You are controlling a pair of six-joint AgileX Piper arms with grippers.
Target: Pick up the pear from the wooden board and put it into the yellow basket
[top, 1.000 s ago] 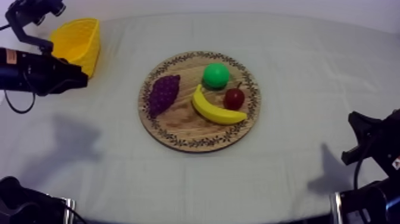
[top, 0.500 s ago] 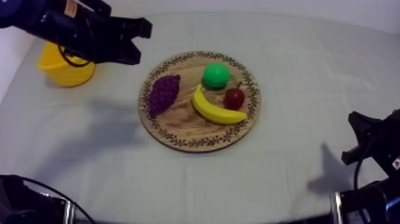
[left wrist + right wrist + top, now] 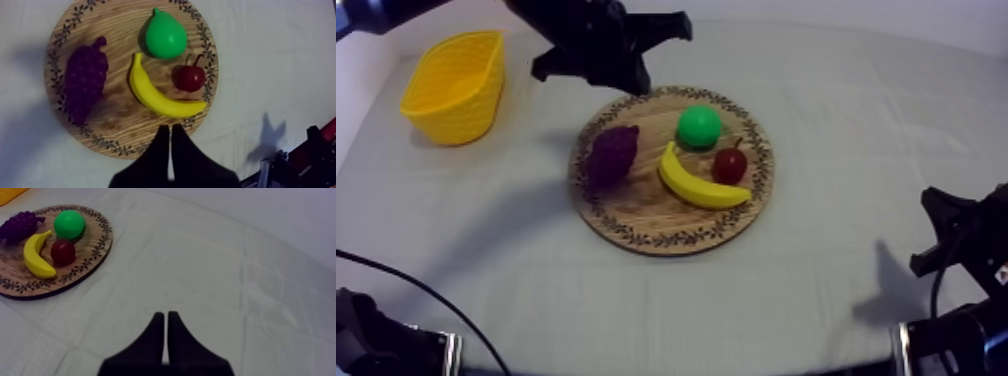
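Observation:
The green pear [image 3: 698, 127] lies on the far side of the round wooden board [image 3: 636, 225], behind the banana [image 3: 698, 182]. The yellow basket [image 3: 454, 85] stands at the table's far left. My left gripper [image 3: 639, 82] hangs above the board's far left rim, up and left of the pear, clear of the fruit. In the left wrist view its fingers lie together as a narrow wedge [image 3: 167, 127] over the board's rim, with the pear [image 3: 165, 36] across the board from them. My right gripper [image 3: 166, 315] is shut on nothing over bare cloth, well right of the board.
Purple grapes [image 3: 611, 157] lie on the board's left side. A small red fruit [image 3: 729, 165] sits right of the banana, just in front of the pear. My right arm [image 3: 961, 235] rests at the table's right edge. Open cloth surrounds the board.
My left arm has swung right from beside the basket to above the board's far left rim. The basket is now uncovered. The right arm and the fruit have not moved.

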